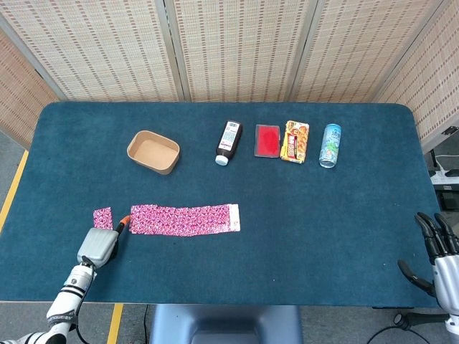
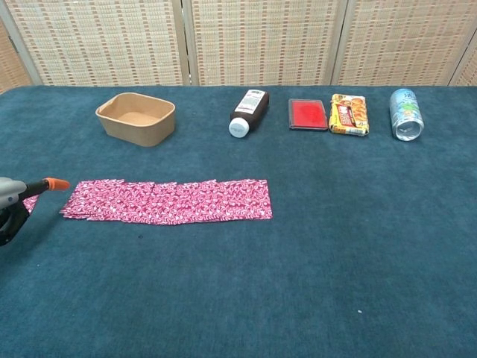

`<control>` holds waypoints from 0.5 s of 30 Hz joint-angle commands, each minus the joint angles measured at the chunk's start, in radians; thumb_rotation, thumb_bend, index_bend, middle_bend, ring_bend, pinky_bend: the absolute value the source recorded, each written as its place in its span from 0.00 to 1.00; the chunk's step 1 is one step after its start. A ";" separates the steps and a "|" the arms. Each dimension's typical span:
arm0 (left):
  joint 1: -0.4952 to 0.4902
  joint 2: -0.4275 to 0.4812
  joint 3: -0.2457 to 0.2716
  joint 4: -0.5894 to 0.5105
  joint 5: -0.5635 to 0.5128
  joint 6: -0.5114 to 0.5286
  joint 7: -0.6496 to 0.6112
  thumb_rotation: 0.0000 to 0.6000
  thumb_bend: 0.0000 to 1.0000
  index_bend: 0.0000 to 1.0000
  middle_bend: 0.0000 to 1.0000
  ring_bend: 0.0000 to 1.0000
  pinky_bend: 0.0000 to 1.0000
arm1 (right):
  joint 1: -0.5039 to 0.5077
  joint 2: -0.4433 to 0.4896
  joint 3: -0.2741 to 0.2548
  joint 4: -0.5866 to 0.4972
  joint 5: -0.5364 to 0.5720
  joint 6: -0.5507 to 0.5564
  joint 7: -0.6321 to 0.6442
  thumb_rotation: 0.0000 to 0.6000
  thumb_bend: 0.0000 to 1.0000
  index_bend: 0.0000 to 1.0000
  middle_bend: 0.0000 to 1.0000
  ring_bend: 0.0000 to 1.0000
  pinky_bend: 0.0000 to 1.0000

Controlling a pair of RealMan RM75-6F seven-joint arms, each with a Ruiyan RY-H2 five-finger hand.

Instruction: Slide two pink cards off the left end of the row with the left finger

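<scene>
Blue-clothed desk [image 1: 301, 236] carries the pink card row [image 1: 184, 219] near its left front, thin, light cards best pressed flat from above by the left hand [image 1: 98, 245], fingers curled, orange fingertip extended, holding nothing.

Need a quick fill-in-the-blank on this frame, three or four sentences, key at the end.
1. The left hand points an orange fingertip at the ____ end of the row of pink cards.
2. One separated pink card lies to the ____ of the row.
3. The can lies on its ____.
4. The brown paper bowl holds ____.

Missing words: left; left; side; nothing
</scene>
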 commanded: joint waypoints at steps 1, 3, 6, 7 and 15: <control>-0.004 -0.004 -0.004 -0.008 0.006 0.005 -0.002 1.00 0.86 0.00 0.71 0.66 0.65 | 0.001 0.001 0.000 -0.002 0.001 -0.001 -0.001 1.00 0.13 0.00 0.08 0.00 0.25; -0.007 -0.006 -0.003 -0.013 0.009 0.006 0.001 1.00 0.86 0.00 0.71 0.66 0.65 | 0.001 0.002 0.001 -0.003 0.002 -0.002 0.000 1.00 0.13 0.00 0.08 0.00 0.25; -0.008 -0.007 0.004 -0.018 0.011 0.000 0.001 1.00 0.86 0.00 0.71 0.66 0.65 | 0.001 0.003 0.001 -0.003 0.003 -0.002 0.002 1.00 0.13 0.00 0.08 0.00 0.25; -0.009 -0.008 0.006 -0.019 0.011 -0.004 -0.001 1.00 0.86 0.00 0.71 0.66 0.65 | 0.001 0.003 0.001 -0.004 0.003 -0.002 0.003 1.00 0.13 0.00 0.08 0.00 0.25; -0.020 -0.033 0.009 -0.007 0.002 -0.019 -0.001 1.00 0.86 0.00 0.71 0.66 0.65 | 0.002 0.005 0.002 -0.007 0.006 -0.006 0.002 1.00 0.13 0.00 0.08 0.00 0.25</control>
